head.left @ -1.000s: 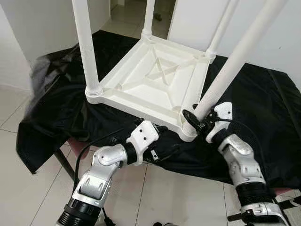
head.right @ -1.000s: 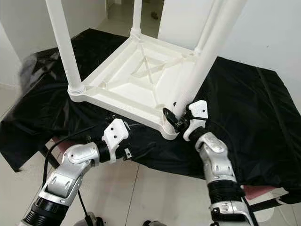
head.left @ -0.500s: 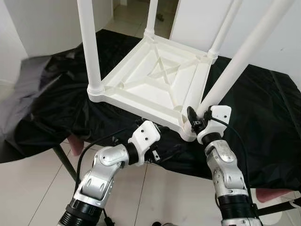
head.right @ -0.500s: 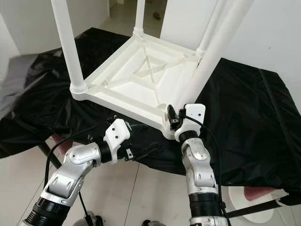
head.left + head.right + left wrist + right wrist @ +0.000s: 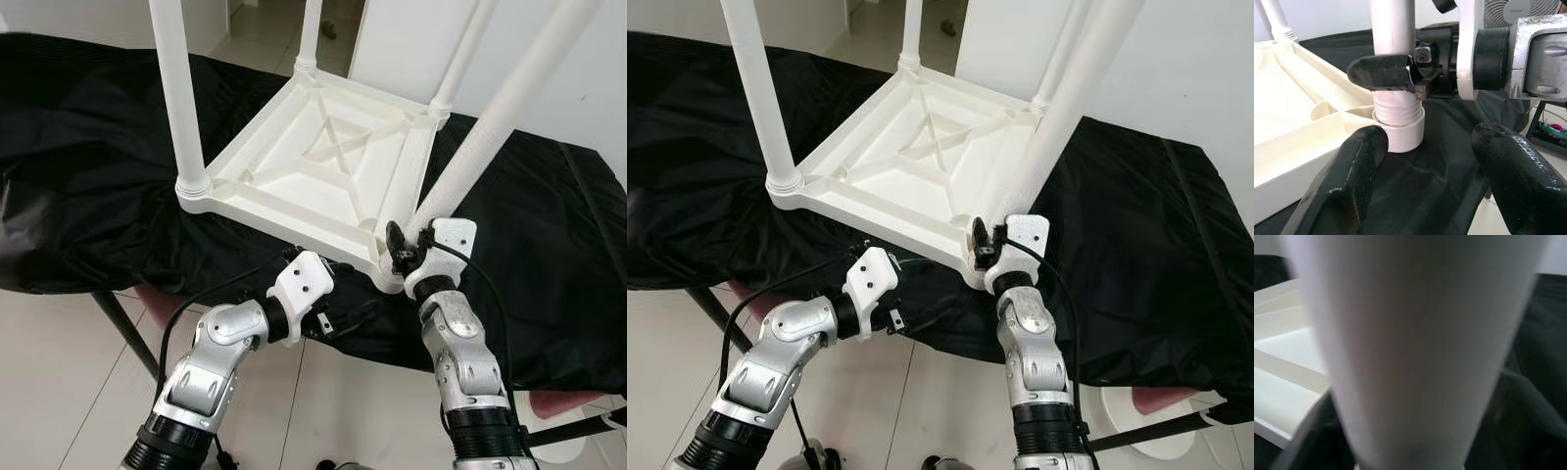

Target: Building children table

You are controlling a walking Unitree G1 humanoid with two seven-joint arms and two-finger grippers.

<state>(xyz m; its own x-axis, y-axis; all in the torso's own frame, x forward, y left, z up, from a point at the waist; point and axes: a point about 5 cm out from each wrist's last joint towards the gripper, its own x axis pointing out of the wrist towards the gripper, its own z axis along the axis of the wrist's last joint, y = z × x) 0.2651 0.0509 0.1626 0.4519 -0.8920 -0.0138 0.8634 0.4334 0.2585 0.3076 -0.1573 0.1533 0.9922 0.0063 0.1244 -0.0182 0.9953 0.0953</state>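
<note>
A white plastic children's table (image 5: 323, 162) lies upside down on a black cloth (image 5: 88, 147), its legs pointing up. The near right leg (image 5: 490, 127) leans slightly and stands in the corner socket (image 5: 1400, 132). My right gripper (image 5: 404, 245) is shut on this leg just above the socket; one black finger (image 5: 1383, 72) lies across the leg (image 5: 1393, 29). The same leg (image 5: 1415, 347) looms blurred and close in the right wrist view. My left gripper (image 5: 1425, 147) is open, low in front of the table's near edge, pointing at the socket and touching nothing.
The cloth-covered surface ends just in front of my arms, with tile floor (image 5: 59, 372) below. A dark support leg (image 5: 127, 333) slants under the left side. A pink edge (image 5: 558, 401) shows at lower right. White walls stand behind.
The black cloth on the left has flapped out and now lies spread wider. My right forearm has swung inward under the gripper, which stays on the leg. The left arm has held still.
</note>
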